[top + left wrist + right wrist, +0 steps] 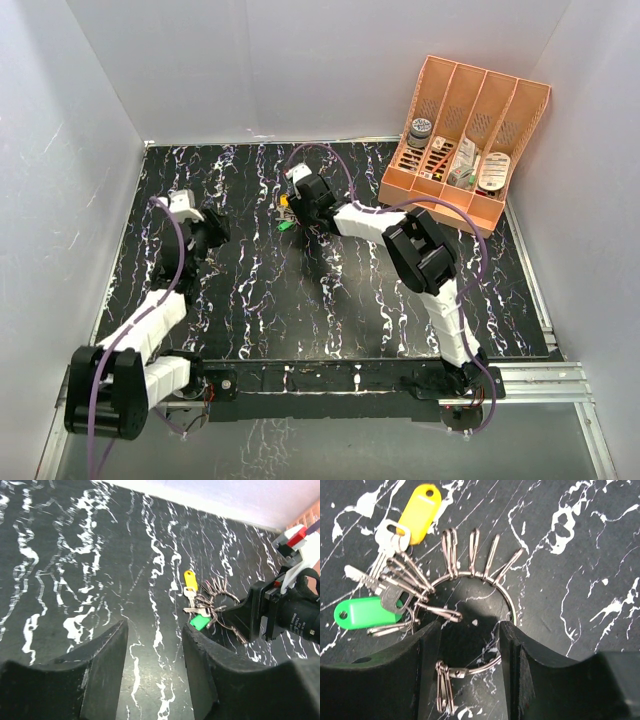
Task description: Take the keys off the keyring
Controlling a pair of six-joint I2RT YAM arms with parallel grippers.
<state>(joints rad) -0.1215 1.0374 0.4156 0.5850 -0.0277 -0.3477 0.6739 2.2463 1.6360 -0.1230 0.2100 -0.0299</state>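
The keyring (511, 605) is a thin silver wire loop lying flat on the black marbled table (330, 300), with several snap clips strung on it. The keys (384, 545) cluster at its left, with a yellow tag (420, 513) and a green tag (362, 613). My right gripper (470, 632) stands open, low over the ring. The ring's near arc crosses the gap between its fingers (427, 650), unpinched. In the top view the right gripper (298, 210) is beside the keys (285, 214). My left gripper (155, 632) is open and holds nothing, a short way from the green tag (201, 622) and the keyring (224, 600).
An orange slotted organizer (470, 140) holding several small items stands at the back right, against the white wall. White walls close in the table at the back and both sides. Purple cables loop over both arms.
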